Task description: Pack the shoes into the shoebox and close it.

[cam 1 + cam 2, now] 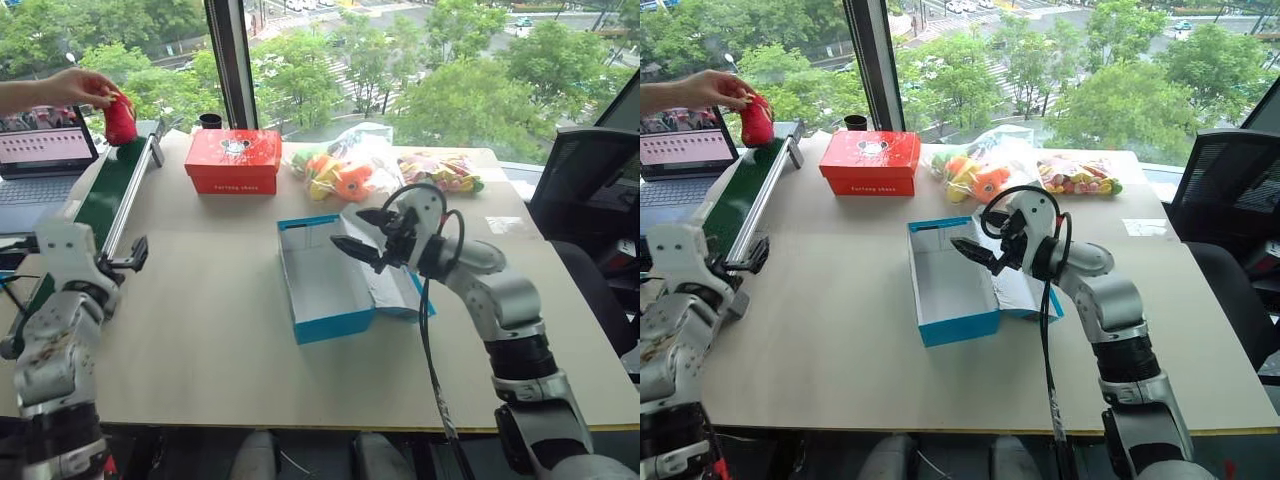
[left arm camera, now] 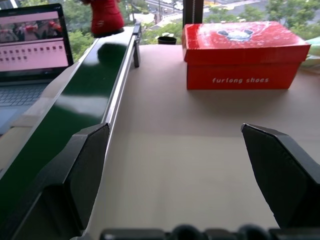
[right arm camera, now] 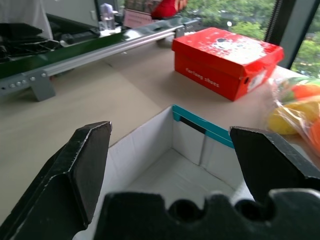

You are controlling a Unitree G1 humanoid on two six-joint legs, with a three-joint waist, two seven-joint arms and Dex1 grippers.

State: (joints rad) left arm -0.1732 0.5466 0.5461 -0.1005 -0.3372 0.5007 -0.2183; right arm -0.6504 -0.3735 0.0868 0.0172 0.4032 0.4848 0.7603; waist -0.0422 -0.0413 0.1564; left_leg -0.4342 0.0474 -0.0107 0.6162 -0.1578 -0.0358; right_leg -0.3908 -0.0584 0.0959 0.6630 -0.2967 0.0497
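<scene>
shoebox (image 1: 330,322): blue rect. cardboard, pale inside

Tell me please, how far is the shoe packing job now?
Done: the blue shoebox lies open and empty on the table. In hand: a person's hand sets one red shoe on the green conveyor; the left gripper waits open near it, and the right gripper hovers open over the box. Left: packing the shoes and closing the lid.

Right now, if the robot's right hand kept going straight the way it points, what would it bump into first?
Probably the far wall of the open shoebox, which sits between the right gripper's open fingers. If it passed above that, the red box comes next; depth is hard to judge.
</scene>
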